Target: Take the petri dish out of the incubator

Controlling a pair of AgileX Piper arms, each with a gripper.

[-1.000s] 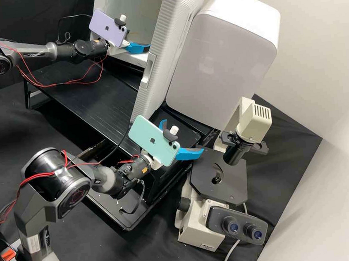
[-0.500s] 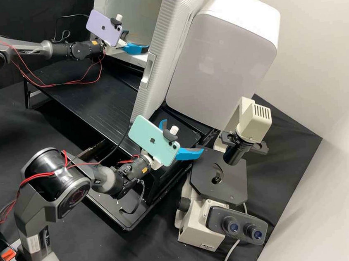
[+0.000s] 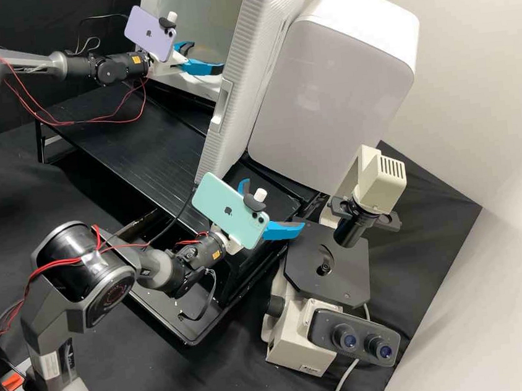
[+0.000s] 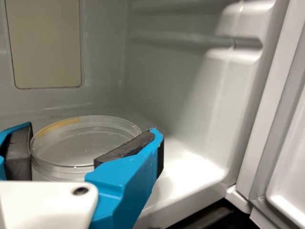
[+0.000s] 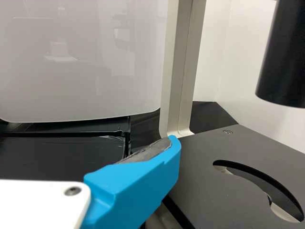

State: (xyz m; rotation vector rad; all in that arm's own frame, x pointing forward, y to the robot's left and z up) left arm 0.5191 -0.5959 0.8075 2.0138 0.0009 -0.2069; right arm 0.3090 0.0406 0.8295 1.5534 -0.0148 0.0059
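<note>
Shows grasp made, extraction pending. Pinches petri dish point(image 4: 81, 136) betw. pads of left gripper point(image 4: 86, 145), low inside incubator point(image 4: 190, 95) chamber, just inside open door; leaves withdrawal to bench. Reaches approx. level into chamber w/ left arm. Parks right gripper point(image 3: 284, 228) above microscope stage point(image 3: 330, 263), well apart; aperture can't be told.

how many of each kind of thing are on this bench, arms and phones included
robot arms: 2 (left arm, right arm)
phones: 2 (purple phone, mint green phone)
incubator: 1
petri dish: 1
microscope: 1
total: 7
</note>
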